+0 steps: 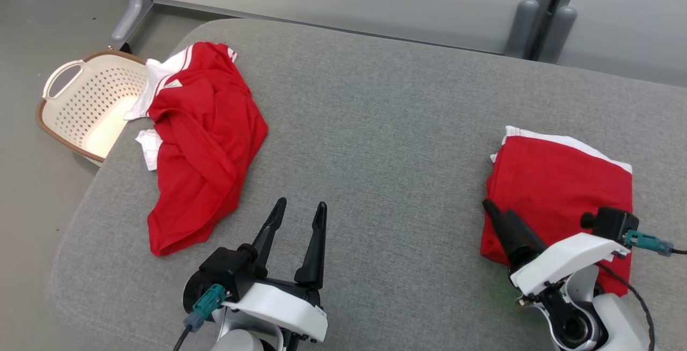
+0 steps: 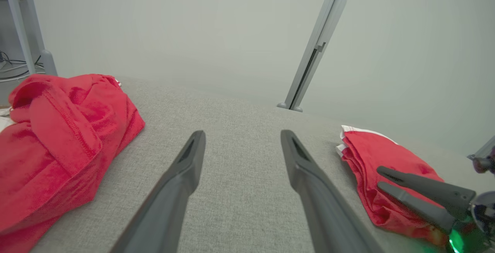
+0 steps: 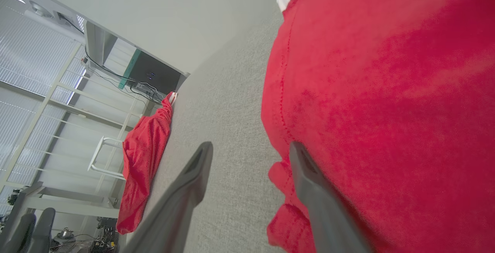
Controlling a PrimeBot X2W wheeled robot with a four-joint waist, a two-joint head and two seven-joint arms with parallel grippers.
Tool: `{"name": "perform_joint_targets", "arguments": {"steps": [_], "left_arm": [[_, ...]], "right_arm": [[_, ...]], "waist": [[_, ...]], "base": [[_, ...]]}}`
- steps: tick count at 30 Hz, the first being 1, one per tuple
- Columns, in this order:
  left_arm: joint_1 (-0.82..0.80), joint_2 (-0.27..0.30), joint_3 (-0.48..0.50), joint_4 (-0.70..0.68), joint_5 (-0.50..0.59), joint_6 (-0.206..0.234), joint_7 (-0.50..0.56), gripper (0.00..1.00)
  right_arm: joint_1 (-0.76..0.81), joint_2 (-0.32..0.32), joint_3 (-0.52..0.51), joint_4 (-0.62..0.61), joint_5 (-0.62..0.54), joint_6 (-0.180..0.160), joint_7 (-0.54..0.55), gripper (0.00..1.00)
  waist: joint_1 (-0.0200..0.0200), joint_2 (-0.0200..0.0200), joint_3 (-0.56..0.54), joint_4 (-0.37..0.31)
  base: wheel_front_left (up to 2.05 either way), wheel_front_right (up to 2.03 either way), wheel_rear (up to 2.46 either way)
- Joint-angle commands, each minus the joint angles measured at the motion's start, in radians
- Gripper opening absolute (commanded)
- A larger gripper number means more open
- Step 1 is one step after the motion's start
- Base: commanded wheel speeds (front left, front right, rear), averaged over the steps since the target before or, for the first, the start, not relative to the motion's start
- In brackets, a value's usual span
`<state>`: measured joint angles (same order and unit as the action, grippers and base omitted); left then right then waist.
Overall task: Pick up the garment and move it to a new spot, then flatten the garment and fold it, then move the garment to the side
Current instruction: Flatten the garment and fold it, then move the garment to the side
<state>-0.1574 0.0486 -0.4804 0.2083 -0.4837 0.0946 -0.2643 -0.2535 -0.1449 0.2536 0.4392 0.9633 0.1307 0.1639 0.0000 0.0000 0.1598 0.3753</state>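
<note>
Bright, even light — soft shadows, wrist-view edges warped.

The tabletop (image 1: 375, 125) has a grey woven cloth cover, matt and coarse-grained. The folded garment (image 1: 558, 190) is soft red cloth, matt, with white trim. The crumpled garment (image 1: 204, 141) is the same cloth. The basket (image 1: 80, 104) is cream perforated plastic, smooth with a slight sheen. The left tool (image 1: 301, 203) and right tool (image 1: 496, 209) have smooth, matt dark fingers on glossy white plastic housings.

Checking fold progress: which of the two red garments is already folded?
The right-hand garment, by the right gripper: a neat flat rectangle. The left-hand garment, near the basket, lies crumpled.
</note>
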Motion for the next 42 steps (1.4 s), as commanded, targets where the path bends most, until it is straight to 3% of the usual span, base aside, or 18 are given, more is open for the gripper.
{"name": "perform_joint_targets", "arguments": {"steps": [1,6,10,15,23,29,37,42], "left_arm": [[-0.019,0.004,0.008,-0.007,0.009,0.003,0.0,1.0],[-0.023,0.004,0.033,-0.023,0.018,-0.006,0.0,1.0],[-0.033,0.004,0.049,-0.037,0.03,-0.017,0.0,1.0],[-0.031,0.004,0.06,-0.044,0.041,-0.025,0.0,1.0],[0.004,0.004,0.073,-0.033,0.051,-0.032,0.0,1.0],[0.031,0.004,0.089,-0.02,0.044,-0.024,0.0,1.0],[0.047,0.004,0.119,-0.062,0.061,-0.007,0.0,1.0],[0.036,0.004,0.111,-0.068,0.057,-0.006,0.0,1.0]], "right_arm": [[-0.017,-0.014,0.001,-0.026,0.011,0.0,-0.019,1.0],[-0.025,-0.063,0.009,-0.115,-0.03,0.0,-0.092,1.0],[-0.012,-0.153,0.022,-0.158,-0.188,0.0,-0.215,1.0],[0.013,-0.194,-0.017,-0.143,-0.354,0.0,-0.316,1.0],[0.103,-0.148,-0.171,-0.12,-0.578,0.0,-0.408,1.0],[0.155,-0.089,-0.239,-0.122,-0.661,0.0,-0.425,1.0],[0.169,-0.06,-0.252,-0.135,-0.71,0.0,-0.43,1.0],[0.151,-0.058,-0.224,-0.136,-0.646,0.0,-0.43,1.0]], "waist": [[0.0,0.0,-0.005,-0.02],[0.0,0.0,-0.021,-0.076],[0.0,0.0,-0.034,-0.138],[0.0,0.0,-0.043,-0.182],[0.0,0.0,-0.056,-0.241],[0.0,0.0,-0.061,-0.262],[0.0,0.0,-0.063,-0.259],[0.0,0.0,-0.045,-0.242]], "base": [[0.0,0.0,0.0],[0.0,0.0,0.0],[0.0,0.0,0.0],[0.0,0.0,0.0],[0.0,0.0,0.0],[0.0,0.0,0.0],[0.0,0.0,0.0],[0.0,0.0,0.0]]}}
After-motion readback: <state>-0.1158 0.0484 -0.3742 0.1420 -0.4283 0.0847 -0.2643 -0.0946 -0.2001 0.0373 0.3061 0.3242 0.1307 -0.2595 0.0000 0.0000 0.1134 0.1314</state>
